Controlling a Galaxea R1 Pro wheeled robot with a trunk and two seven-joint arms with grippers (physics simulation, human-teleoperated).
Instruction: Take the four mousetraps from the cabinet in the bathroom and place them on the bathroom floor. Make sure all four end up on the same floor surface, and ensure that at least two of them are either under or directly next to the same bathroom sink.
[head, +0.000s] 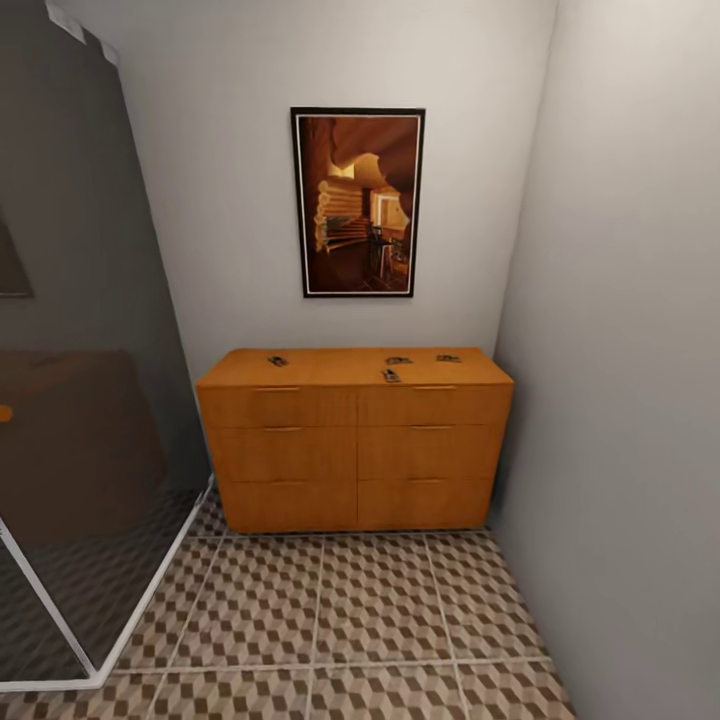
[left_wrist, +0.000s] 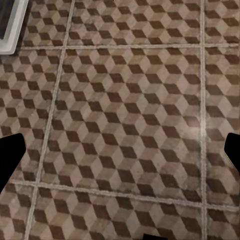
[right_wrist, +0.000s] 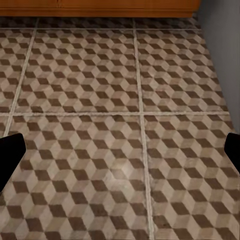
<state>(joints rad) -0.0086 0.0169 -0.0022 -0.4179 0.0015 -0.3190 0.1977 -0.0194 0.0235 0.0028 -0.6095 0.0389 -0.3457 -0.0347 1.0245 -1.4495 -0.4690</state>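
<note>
— Against the far wall, what is standing under the framed picture (head: 358, 202)?

— That is the cabinet (head: 355, 450), sitting low and wide with its six drawers all closed. The four mousetraps are lying on its top: one (head: 277, 360) is resting toward the left end, and three are gathering on the right half, one (head: 398, 360) near the back, one (head: 390, 375) just in front of it by the front edge, and one (head: 448, 357) further right near the back.

— Are any of them touching?

— None is touching another; the left one is lying well apart from the other three.

— And the bathroom floor (head: 330, 620)?

— It is stretching out in front of the cabinet, with the cube-patterned tiles running right up to its base. A glass shower enclosure (head: 80, 400) is standing on the left, and a plain wall (head: 630, 350) is closing off the right.

— What are the grippers doing?

— The left gripper (left_wrist: 120, 150) is hanging over bare tiles near the white shower frame (left_wrist: 12, 25), its dark fingertips (left_wrist: 10, 155) showing spread wide at either edge, gripping nothing. The right gripper (right_wrist: 120, 150) is likewise hanging with its fingertips (right_wrist: 10, 155) far apart and empty, over tiles close to the cabinet's bottom edge (right_wrist: 100, 7).
</note>
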